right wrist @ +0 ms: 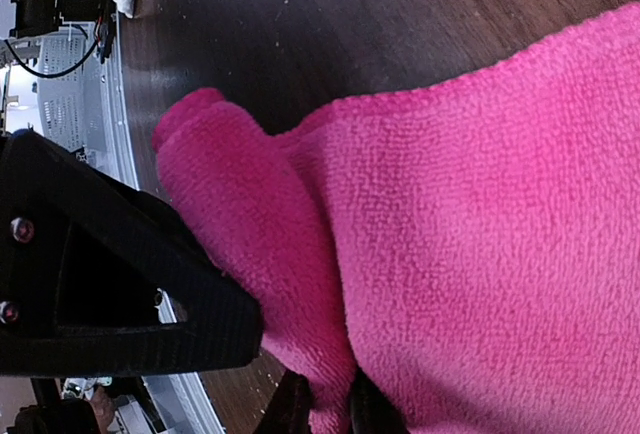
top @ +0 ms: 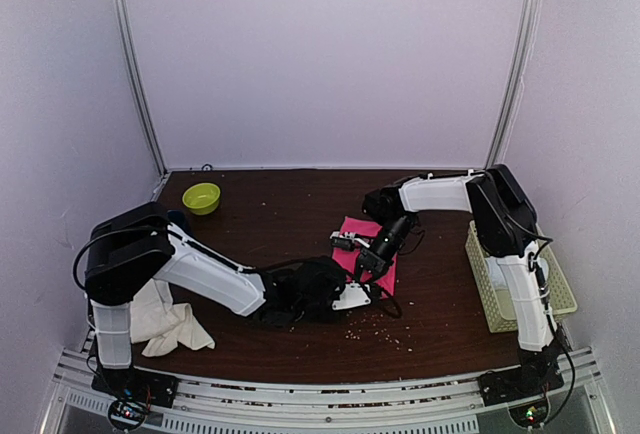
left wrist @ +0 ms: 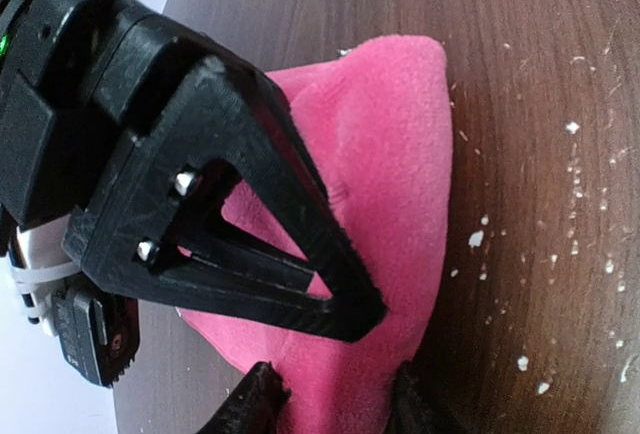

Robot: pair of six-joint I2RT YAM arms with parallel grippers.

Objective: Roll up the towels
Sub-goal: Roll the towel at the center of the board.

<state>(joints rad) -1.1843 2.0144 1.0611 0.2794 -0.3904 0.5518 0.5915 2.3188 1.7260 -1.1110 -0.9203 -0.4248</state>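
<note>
The pink towel [top: 372,237] lies mid-table, its near end bunched into a fold. My left gripper [top: 357,295] reaches in from the left. In the left wrist view [left wrist: 335,406] its fingers straddle the towel's [left wrist: 385,214] gathered near end but are still closing. My right gripper [top: 363,271] comes down from the right. In the right wrist view [right wrist: 328,410] its fingers are pinched on the fold of the towel [right wrist: 480,234]. The two grippers sit close together. The cream towel [top: 168,321] lies crumpled at the near left, beside the left arm's base.
A yellow-green bowl [top: 201,197] stands at the back left. A pale mesh basket [top: 492,284] sits along the right edge under the right arm. Crumbs [top: 375,332] dot the dark wooden table [top: 280,214] in front of the towel.
</note>
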